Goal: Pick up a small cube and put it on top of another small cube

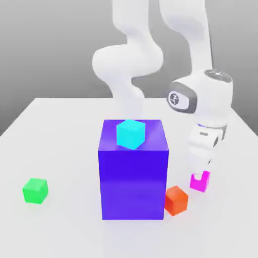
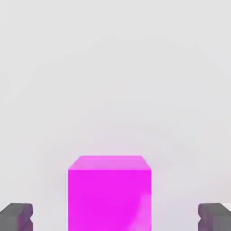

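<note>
**Open two-finger gripper over the magenta cube**

The gripper (image 2: 115,217) stood wide, its fingers apart from the magenta cube (image 1: 200,182) between them, lower right in the exterior view. The green cube (image 1: 36,191) lay on the white tabletop (image 1: 65,232), lower left.

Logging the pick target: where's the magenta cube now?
Magenta cube: on the table toward the exterior view's right, by the orange-red cube, between the open gripper's fingers.

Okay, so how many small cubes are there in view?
4: cyan on the big block, orange by its base at the exterior view's right, pink under the tool, green far left. The block could hide more.
</note>
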Tool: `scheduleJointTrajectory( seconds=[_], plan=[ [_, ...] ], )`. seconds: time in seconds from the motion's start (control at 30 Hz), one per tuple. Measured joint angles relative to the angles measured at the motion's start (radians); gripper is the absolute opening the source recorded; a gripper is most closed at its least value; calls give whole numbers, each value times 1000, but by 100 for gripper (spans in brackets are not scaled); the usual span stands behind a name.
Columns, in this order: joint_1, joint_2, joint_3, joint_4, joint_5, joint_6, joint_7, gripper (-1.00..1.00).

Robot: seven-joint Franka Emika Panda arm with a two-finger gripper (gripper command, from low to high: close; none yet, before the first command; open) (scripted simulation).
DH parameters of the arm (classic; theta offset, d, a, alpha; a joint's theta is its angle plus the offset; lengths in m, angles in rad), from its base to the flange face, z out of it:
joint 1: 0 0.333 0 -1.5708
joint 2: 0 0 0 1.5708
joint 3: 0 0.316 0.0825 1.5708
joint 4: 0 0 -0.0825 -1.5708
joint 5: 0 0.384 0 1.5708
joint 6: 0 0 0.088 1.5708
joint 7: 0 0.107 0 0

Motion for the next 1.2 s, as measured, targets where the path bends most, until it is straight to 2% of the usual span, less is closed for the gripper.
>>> scheduleJointTrajectory(
  seconds=[0.07,0.1,0.37,0.5,0.63,0.83,1.07,1.2],
  plan=[
    [68,71,-69,12,-11,59,13,0],
    [89,93,-88,15,-11,77,14,-100],
    [74,69,-74,11,-10,57,11,-100],
    [17,-64,8,-13,84,-51,-61,-100],
    [39,-191,8,-32,158,-149,-106,-100],
    [-28,-237,-27,33,138,-145,-60,-100],
    [-119,-270,-65,120,69,-126,32,-100],
    [-239,-273,-156,147,52,-162,114,-100]
  ],
)
